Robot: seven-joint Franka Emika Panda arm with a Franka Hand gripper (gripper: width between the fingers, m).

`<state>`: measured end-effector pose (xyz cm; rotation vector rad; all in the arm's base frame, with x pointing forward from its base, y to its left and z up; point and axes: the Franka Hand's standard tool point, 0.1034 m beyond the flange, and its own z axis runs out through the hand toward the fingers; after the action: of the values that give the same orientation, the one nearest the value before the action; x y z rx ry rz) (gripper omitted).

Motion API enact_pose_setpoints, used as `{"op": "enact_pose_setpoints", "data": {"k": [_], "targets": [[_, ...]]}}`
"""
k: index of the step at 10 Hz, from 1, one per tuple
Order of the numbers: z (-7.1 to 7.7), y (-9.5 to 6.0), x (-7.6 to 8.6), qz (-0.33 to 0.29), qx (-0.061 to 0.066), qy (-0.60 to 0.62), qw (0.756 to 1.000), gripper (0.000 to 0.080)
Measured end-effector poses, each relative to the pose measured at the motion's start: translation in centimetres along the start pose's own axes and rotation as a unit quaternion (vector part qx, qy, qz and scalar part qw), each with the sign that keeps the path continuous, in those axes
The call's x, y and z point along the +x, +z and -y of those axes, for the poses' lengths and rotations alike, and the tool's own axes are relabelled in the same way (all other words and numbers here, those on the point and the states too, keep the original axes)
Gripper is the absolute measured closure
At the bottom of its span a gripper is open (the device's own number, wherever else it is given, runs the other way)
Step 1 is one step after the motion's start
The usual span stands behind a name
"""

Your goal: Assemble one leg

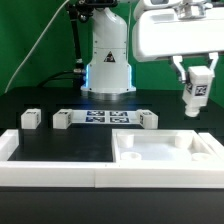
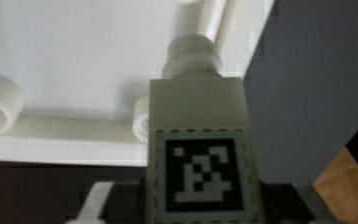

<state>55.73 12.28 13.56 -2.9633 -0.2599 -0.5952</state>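
Nearest the exterior camera is a long white border wall (image 1: 50,172) running along the front of the black tabletop (image 1: 60,142). Just behind it, on the exterior view's right, sits a big flat white square tray-like piece (image 1: 165,150).

Hanging in the air over that tray's far right corner, the claw (image 1: 197,78) is pinching a small white plastic block-shaped leg (image 1: 197,98) by its sides. The leg is well clear of the tabletop, with its black-and-white tag facing the camera. The wrist view shows the same leg (image 2: 197,130) close up, with a round peg on the end away from the claw and the white tray (image 2: 69,60) below it.

Further back is a row on the tabletop: three more little white tagged blocks (image 1: 31,118) (image 1: 63,119) (image 1: 148,119), with the thin white marker board (image 1: 105,118) between the last two. Behind all that stands the robot's white base (image 1: 108,65).
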Motion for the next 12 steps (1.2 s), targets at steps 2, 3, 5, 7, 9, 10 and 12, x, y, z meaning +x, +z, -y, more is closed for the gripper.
{"op": "enact_pose_setpoints", "data": {"k": [2,3,5,7,9,10,12], "targets": [[-0.3,1.5,3.2,-0.017,0.004,-0.013,1.000,0.0508],[-0.2,1.6,3.0,-0.016,0.004,-0.013,1.000,0.0508],[-0.4,1.6,3.2,-0.034,0.001,-0.012,0.999,0.0508],[-0.7,1.5,3.5,-0.059,-0.005,-0.016,0.998,0.0508],[-1.4,2.6,2.8,-0.113,-0.018,-0.016,0.993,0.0508],[-1.4,2.6,3.7,-0.110,-0.016,-0.015,0.994,0.0508],[-2.1,3.3,4.5,-0.113,-0.019,-0.014,0.993,0.0508]]}}
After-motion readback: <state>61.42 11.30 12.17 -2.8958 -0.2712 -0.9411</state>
